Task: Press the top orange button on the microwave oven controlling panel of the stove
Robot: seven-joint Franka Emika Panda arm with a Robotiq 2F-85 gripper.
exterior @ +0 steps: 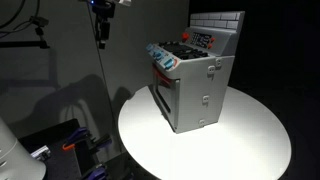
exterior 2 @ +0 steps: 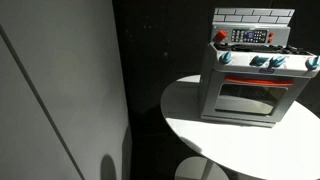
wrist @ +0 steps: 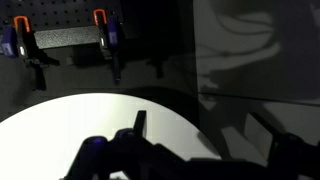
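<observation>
The grey toy stove [exterior: 195, 85] stands on a round white table [exterior: 240, 150], with its door and handle facing front in an exterior view [exterior 2: 248, 90]. The small dark control panel [exterior: 204, 40] sits on the pale brick back wall above the burners, and it also shows in an exterior view [exterior 2: 246, 37]. My gripper [exterior: 101, 40] hangs low in the air, well off to the side of the stove and touching nothing. In the wrist view my gripper [wrist: 198, 135] is a dark silhouette with its fingers apart and nothing between them. The stove does not show there.
Blue knobs sit on the stove front. The wrist view shows the table top [wrist: 70, 125] and clamps with orange handles [wrist: 100, 22] on the edge of a dark bench. A grey wall panel [exterior 2: 60, 90] stands beside the table.
</observation>
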